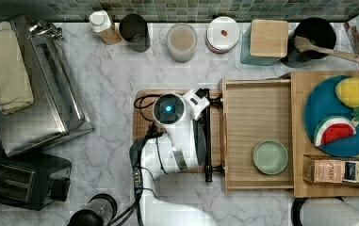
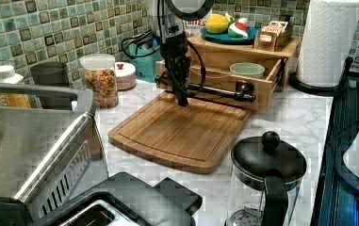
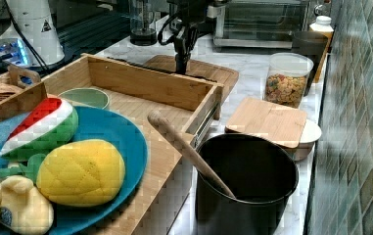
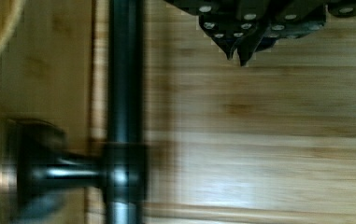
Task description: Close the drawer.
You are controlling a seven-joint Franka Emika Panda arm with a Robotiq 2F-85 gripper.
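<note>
**Hand set outboard of the bar handle, drawer standing open**

While the drawer [image 1: 256,117] is seen pulled out at centre right of the top view, the hand [image 4: 239,55] is held over the cutting board [image 2: 182,129], just beside the black bar handle [image 1: 208,136] and apart from it, fingertips pinched together on nothing. The bar's long axis runs vertically in the top view; the drawer lies to the hand's right there, so a push rightward is judged necessary. A green bowl [image 1: 270,157] is carried in the drawer. Toy fruit is held on the blue plate [image 1: 318,108] on the cabinet top [image 1: 299,179].
</note>
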